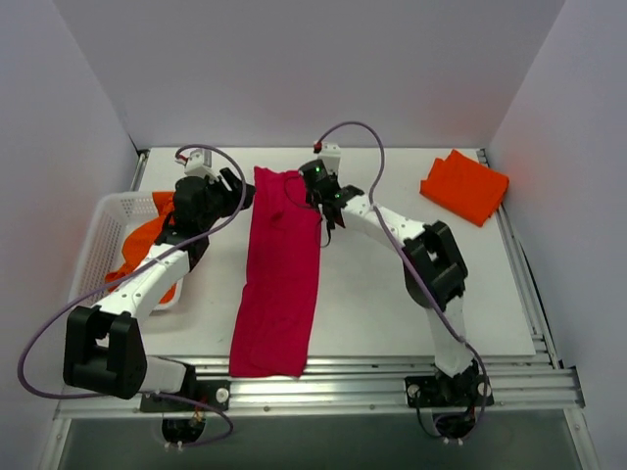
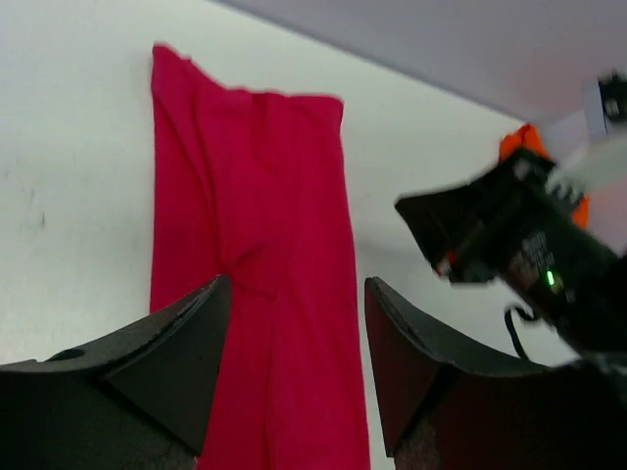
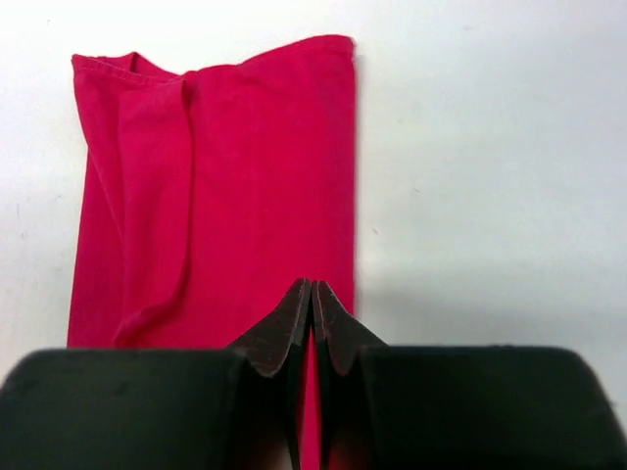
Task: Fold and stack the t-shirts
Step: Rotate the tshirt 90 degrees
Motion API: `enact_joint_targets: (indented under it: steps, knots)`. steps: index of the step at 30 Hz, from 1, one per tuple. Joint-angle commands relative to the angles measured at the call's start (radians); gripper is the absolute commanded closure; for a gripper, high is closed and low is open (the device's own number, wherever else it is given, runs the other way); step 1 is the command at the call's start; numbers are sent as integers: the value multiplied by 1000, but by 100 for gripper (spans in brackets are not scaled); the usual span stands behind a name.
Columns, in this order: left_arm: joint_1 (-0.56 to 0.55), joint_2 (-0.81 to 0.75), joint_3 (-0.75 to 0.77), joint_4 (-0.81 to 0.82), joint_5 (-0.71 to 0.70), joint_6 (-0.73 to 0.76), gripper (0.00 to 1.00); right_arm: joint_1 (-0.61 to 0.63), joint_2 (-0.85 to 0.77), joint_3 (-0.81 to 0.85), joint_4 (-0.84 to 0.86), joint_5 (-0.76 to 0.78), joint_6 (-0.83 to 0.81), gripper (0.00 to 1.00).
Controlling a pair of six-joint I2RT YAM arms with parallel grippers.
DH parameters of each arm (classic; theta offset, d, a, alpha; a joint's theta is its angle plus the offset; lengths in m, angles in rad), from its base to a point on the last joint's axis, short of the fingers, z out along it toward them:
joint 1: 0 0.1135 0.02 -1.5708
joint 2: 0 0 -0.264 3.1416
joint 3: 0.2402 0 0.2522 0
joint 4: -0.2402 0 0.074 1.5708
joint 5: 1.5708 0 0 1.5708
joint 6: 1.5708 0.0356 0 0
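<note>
Soft crimson shirt (image 1: 277, 284) strip across worktop (image 1: 392, 313) middle; mesh basket (image 1: 98, 230) left edge, folded orange shirt (image 1: 465, 186) far-right corner. Left tool (image 2: 296, 289) agape, right tool (image 3: 312, 286) closed.

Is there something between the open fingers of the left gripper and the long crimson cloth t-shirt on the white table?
Nothing visible does. The left gripper, fingers open, faces the long crimson cloth t-shirt directly, with the white table around it. The right gripper, fingers shut, is off to the side at the shirt's right edge.

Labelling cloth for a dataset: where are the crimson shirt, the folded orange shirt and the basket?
crimson shirt (image 1: 279, 284), top view, mid strip.
folded orange shirt (image 1: 465, 186), top view, centre.
basket (image 1: 95, 245), top view, left wall.
</note>
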Motion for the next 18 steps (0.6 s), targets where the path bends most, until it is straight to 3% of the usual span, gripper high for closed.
enact_joint_targets:
  steps: [1, 6, 18]
  knots:
    - [-38, -157, -123, 102, -54, -11, 35, -12, 154, 117, 28, -180, -68, 100]
    - [-58, -270, -320, 115, -136, -20, 37, -26, 318, 260, 51, -285, -48, 100]
    - [-75, -294, -404, 154, -187, -45, 42, -112, 535, 424, 18, -269, 40, 100]
